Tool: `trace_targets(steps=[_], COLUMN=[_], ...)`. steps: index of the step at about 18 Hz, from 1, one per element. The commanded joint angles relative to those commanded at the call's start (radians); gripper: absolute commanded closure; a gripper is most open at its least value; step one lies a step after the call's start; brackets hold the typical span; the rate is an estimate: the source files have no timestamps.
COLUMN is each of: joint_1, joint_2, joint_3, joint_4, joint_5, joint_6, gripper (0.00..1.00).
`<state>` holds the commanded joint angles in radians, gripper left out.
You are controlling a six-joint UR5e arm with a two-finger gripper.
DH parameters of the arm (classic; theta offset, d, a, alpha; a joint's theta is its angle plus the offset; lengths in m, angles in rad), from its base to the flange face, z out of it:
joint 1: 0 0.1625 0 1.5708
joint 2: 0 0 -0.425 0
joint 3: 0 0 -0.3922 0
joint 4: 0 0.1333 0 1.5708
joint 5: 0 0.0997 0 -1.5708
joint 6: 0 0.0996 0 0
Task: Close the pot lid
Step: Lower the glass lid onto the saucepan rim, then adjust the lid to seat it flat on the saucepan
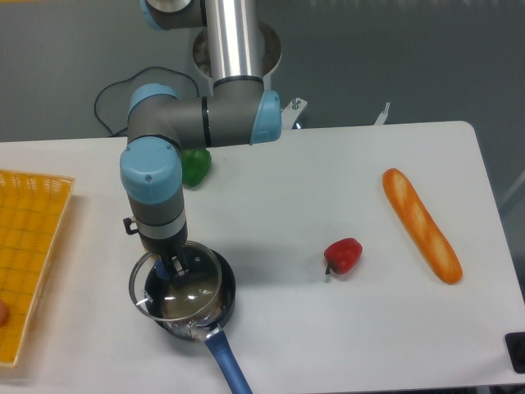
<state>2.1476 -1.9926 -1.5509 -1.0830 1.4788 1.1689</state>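
Near the front-left corner of the white table (271, 197), you are looking at the small round black saucepan (215, 310) with its long blue handle pointing toward the front edge. Your gripper (170, 267) is reaching straight down, its fingers clenching the small blue knob of the round transparent glass lid (176, 287), which is sitting tilted and shifted leftward over the pan. A red pepper (343, 255) and bread loaf (421, 225) are lying toward the right edge, a green pepper (195, 167) near the back, a yellow tray (29, 254) at the left edge.
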Motion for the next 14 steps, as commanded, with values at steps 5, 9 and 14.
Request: trace_targets(steps=[5, 9, 14], joint_1=[0.000, 0.002, 0.002], joint_2=[-0.003, -0.003, -0.012], joint_3=[0.005, 0.014, 0.034], joint_4=[0.000, 0.000, -0.002], joint_5=[-0.002, -0.002, -0.003], joint_6=[0.005, 0.008, 0.008], gripper=[0.51, 0.51, 0.51])
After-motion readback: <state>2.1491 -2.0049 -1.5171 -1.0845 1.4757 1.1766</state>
